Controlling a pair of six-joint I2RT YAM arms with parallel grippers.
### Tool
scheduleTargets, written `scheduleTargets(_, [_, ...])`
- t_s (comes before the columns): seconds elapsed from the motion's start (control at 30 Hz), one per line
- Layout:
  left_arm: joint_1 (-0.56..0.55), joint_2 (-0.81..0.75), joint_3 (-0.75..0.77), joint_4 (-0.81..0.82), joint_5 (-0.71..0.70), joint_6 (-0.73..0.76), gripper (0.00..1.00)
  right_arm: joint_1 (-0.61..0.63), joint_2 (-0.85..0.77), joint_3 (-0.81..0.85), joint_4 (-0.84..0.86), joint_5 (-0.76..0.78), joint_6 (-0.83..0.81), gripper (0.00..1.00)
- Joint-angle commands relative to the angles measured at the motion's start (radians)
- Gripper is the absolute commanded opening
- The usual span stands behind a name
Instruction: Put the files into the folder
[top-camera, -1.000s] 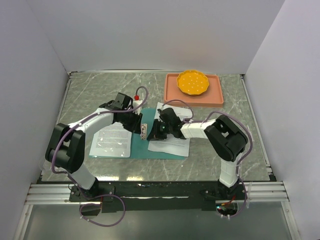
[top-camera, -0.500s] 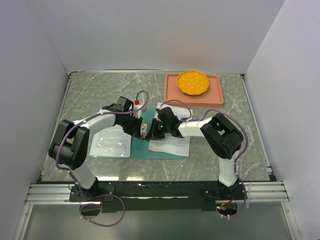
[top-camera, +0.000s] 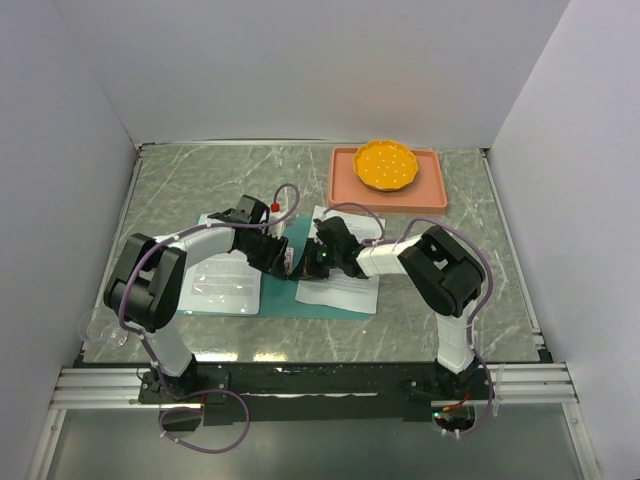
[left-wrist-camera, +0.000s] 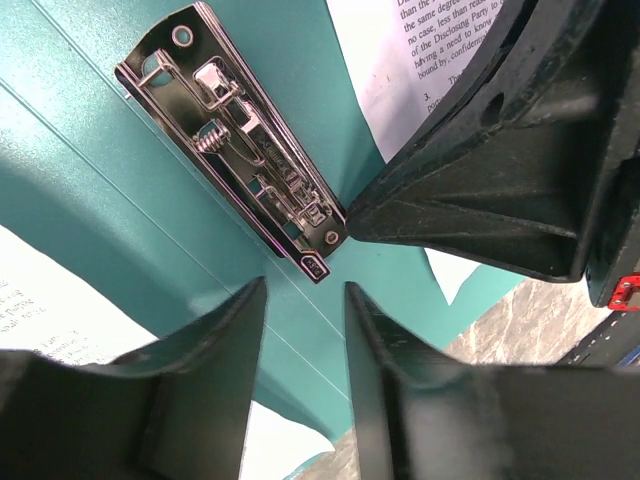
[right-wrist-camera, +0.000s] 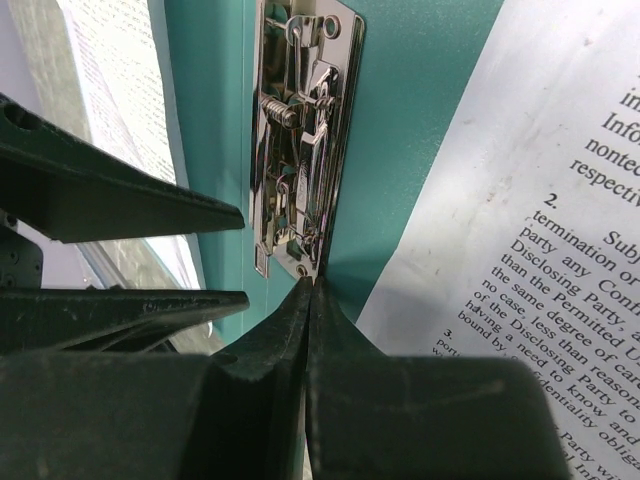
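now | i see left gripper (left-wrist-camera: 305, 300) jaws partly spread, empty, over folder (left-wrist-camera: 100, 210) | right gripper (right-wrist-camera: 308, 292) pinched closed, tips at 6 o'clock end of clip (right-wrist-camera: 300, 130) | files (right-wrist-camera: 480, 200) at clip's 3 o'clock

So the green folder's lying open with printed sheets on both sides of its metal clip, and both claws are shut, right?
Not quite: only the right claw is shut, at the clip's end. The left wrist view shows the left claw open, a gap between its fingers. The folder and sheets are as you say.
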Motion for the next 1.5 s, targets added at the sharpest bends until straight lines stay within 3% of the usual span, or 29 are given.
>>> scheduleTargets(0.0, [-0.004,0.007,0.031,0.030,-0.005,-0.005,0.38,0.001,0.014,-0.044,0.002,0.053,0.000,0.00])
scheduleTargets(0.1, [-0.004,0.009,0.029,0.033,-0.002,-0.003,0.31,0.001,0.017,-0.054,0.008,0.052,0.003,0.00])
scheduleTargets(0.63, [-0.010,0.059,0.059,0.020,-0.019,-0.003,0.27,-0.011,0.018,-0.075,0.028,0.041,0.014,0.00])
scheduleTargets(1.0, [-0.049,0.082,0.045,0.022,-0.045,-0.005,0.08,-0.013,0.024,-0.089,0.051,0.026,0.029,0.00])
scheduleTargets(1.47, [-0.056,0.052,0.111,-0.045,-0.033,-0.005,0.07,-0.011,0.058,-0.075,0.051,0.010,0.029,0.00])
